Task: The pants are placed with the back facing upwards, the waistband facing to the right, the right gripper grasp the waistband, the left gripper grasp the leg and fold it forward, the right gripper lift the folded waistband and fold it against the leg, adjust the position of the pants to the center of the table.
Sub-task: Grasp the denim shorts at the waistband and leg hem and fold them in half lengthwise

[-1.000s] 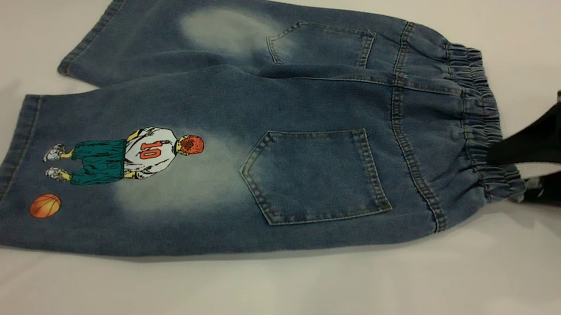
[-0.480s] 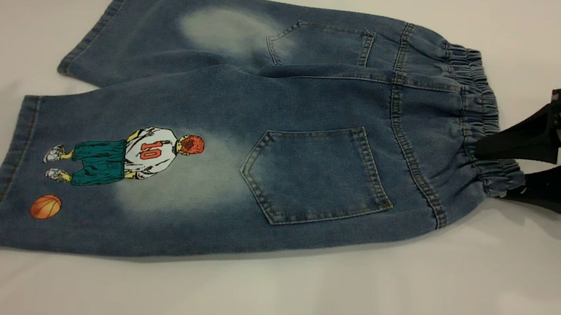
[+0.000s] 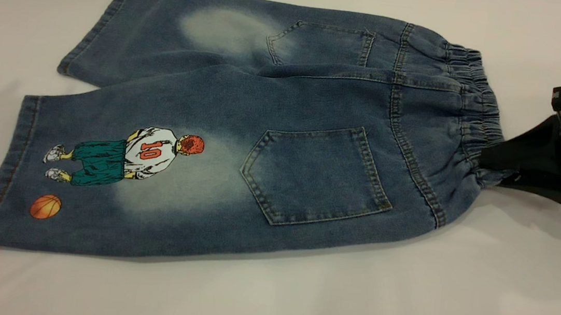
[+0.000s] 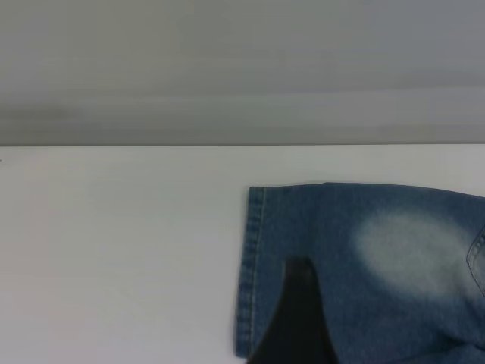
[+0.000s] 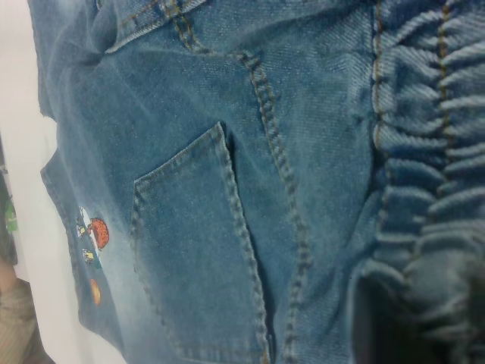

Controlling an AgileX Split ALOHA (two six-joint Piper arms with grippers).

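Exterior view: the pants [image 3: 241,132], knee-length denim shorts, lie flat and back side up on the white table [image 3: 400,306], leg hems toward the left arm's side and the gathered waistband [image 3: 477,121] toward the right. The right gripper [image 3: 488,166] sits at the near corner of that waistband with its two black fingers drawn together on the ruched elastic, so it looks clamped on the cloth; the fabric bunches into a small peak where it bites.

In the left wrist view one dark finger [image 4: 299,318] of the left gripper hovers above the hem of the plain, faded leg; I cannot tell how far that gripper is open, and it holds nothing visible. The leg [image 3: 101,175] with the printed player and orange ball lies nearest the camera, untouched.

Denim like this should be soft yet fairly weighty, draping rather than holding shape, and not slippery. The thick elastic band gives a firm, bulky hold; the stitched hem of the printed leg looks the best place for the left gripper, since a doubled edge resists slipping out.
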